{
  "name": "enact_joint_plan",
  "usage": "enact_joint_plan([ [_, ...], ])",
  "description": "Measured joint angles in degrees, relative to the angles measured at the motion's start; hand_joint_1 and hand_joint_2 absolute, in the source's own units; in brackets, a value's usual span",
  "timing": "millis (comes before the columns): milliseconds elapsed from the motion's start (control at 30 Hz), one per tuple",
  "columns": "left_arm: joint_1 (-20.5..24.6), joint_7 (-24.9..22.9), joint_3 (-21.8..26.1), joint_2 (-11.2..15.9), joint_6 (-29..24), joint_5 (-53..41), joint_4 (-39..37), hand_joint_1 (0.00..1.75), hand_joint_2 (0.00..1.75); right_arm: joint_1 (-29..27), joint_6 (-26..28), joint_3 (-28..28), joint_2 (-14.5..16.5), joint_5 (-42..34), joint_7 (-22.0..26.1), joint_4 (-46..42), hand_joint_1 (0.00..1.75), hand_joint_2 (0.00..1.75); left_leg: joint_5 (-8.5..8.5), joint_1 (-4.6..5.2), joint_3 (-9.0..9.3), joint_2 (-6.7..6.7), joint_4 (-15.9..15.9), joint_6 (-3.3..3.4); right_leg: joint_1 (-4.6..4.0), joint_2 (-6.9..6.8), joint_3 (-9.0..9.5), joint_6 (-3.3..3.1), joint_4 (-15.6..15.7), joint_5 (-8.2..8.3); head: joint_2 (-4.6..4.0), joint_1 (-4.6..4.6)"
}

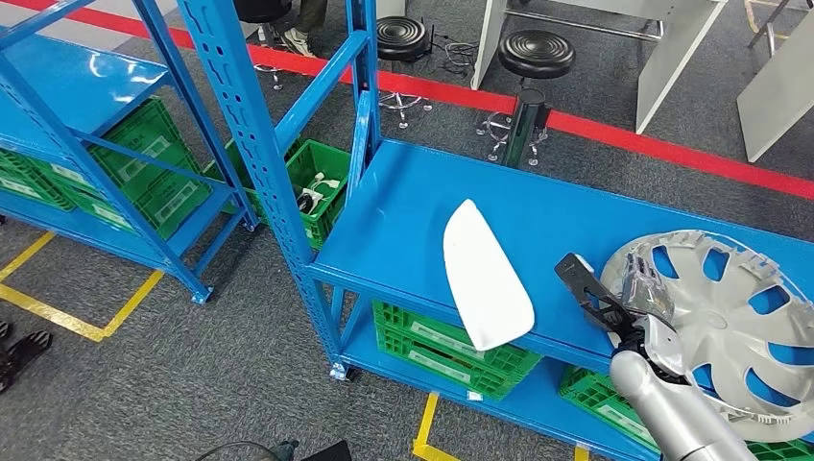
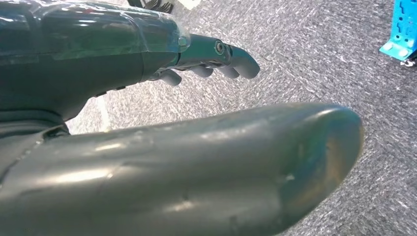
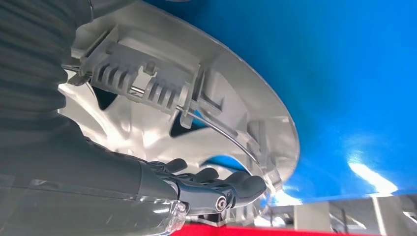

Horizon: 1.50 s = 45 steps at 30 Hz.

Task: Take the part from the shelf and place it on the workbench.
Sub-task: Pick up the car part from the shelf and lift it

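Silver plastic, thin and ribbed, is what the right hand has to deal with: the hubcap lies inside-up on the blue shelf, at about four o'clock in the head view, its near edge overhanging the shelf front; the right wrist view shows dark fingers curled against the inner face by a spoke opening, with the rim and its wire ring just past them; whether the thumb has closed on the other side I cannot tell, so the hold itself is uncertain. A one-sided grip at the rim looks the main risk; a wide, light disc could pivot and slip out when lifted, or a fingertip could catch the wire ring or a clip; dragging rather than lifting might knock the white panel, well apart at nine o'clock from it and also jutting over the edge. The left hand hangs over grey carpet, fingers loosely spread, holding nothing.
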<state>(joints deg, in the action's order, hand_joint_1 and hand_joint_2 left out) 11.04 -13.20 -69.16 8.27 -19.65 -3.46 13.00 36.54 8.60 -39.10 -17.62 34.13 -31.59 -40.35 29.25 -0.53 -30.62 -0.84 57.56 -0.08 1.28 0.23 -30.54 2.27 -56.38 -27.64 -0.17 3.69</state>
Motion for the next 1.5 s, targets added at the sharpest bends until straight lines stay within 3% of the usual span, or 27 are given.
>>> enact_joint_plan([
  [433, -0.05, 0.0, 0.0, -0.28, -0.11, -1.11, 0.0, 0.0, 0.0, 0.57, -2.35, 0.22, 0.03, -3.53, -1.8, -0.67, 0.0, 1.75, 0.01, -0.01, 0.01, 0.26, 0.0, 0.0, -0.01, 0.08, 0.03, 0.0, 0.0, 0.0, 0.0, 0.0],
  [767, -0.05, 0.0, 0.0, -1.17, -0.07, -2.54, 0.0, 0.0, 0.0, 1.18, -2.96, 0.1, 0.02, -4.27, -6.2, -0.99, 0.0, 1.75, 0.0, 0.0, 0.02, 0.12, 0.0, 0.0, 0.0, 0.05, -0.01, 0.0, 0.01, 0.0, 0.0, 0.0],
  [1500, -0.05, 0.0, 0.0, -1.49, 0.06, -2.64, 0.0, 0.0, 0.0, 1.17, -2.94, 0.02, 0.0, -4.29, -6.59, -1.25, 0.0, 1.75, 0.0, 0.0, -0.01, -0.05, 0.0, 0.0, 0.0, 0.03, -0.01, 0.0, 0.04, 0.0, 0.0, 0.0],
])
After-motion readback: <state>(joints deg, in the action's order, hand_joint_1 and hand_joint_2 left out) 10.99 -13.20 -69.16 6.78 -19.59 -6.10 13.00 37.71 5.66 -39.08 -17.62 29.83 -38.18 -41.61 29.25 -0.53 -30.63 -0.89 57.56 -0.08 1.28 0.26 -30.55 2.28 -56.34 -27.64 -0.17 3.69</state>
